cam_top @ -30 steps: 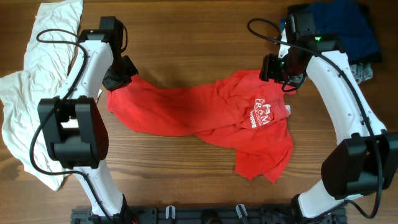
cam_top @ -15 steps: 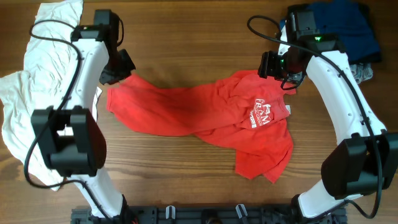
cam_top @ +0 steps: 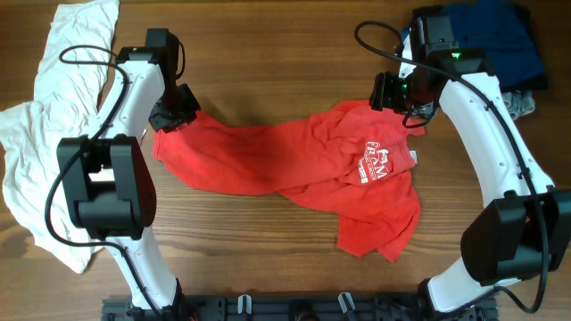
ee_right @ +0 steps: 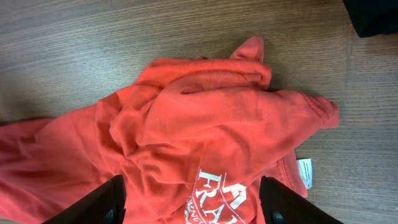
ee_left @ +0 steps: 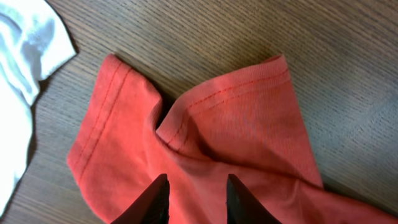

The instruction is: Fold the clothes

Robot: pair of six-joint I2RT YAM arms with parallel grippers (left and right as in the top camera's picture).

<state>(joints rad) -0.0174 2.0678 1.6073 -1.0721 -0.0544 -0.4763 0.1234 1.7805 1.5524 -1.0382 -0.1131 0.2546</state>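
Red short-sleeved cotton T-shirt [cam_top: 294,165], lying left-to-right on the brown wooden table [cam_top: 268,53], is being flanked at its ends: narrowly parted, empty left gripper [ee_left: 197,186] over the hemmed end, wide-open right gripper [ee_right: 193,186] over the bunched end.

A robotics lab bench or test station is indicated, not a home. The overhead view is filled by a wood-grain surface [cam_top: 268,53], and nothing of the room beyond it is shown. Two white-and-black robot arms, the left arm [cam_top: 125,134] and the right arm [cam_top: 491,125], are mounted on a dark rail [cam_top: 294,309] below the red T-shirt [cam_top: 294,160]. Black cables [cam_top: 358,37] are looped over them. A white shirt [cam_top: 36,107] is heaped left of the T-shirt, and dark blue clothes [cam_top: 500,36] are piled to its upper right.
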